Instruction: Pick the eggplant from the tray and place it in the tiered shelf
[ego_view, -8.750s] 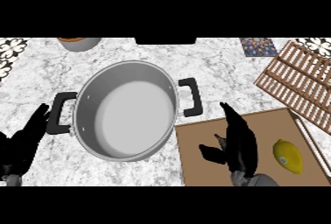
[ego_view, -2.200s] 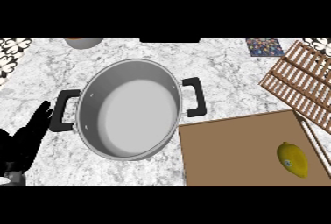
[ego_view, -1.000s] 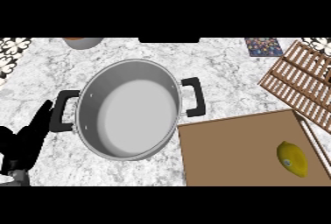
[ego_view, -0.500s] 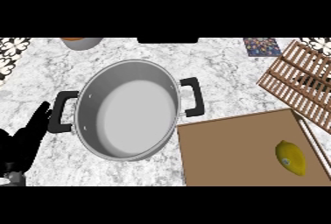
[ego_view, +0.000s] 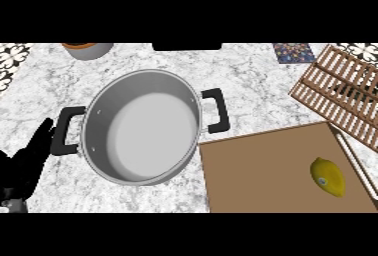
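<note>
No eggplant is plainly visible. The brown tray (ego_view: 258, 175) lies at the lower right and holds only a yellow lemon-like fruit (ego_view: 328, 176). At the upper right stands the wooden slatted tiered shelf (ego_view: 325, 75); a dark shape (ego_view: 347, 91) shows through its slats, and I cannot tell what it is. My left hand (ego_view: 26, 165) rests open at the lower left edge, fingers up, beside the pot's left handle. My right hand shows nowhere in the view.
A large steel pot (ego_view: 144, 135) with black handles fills the middle of the marble counter, touching the tray's upper left corner. An orange-rimmed bowl (ego_view: 87, 49) sits at the back left. A patterned tile (ego_view: 294, 52) lies at the back right.
The right hand, over the tray 8.8 s ago, has left the view. A dark shape has appeared behind the shelf's slats. The left hand stays in place.
</note>
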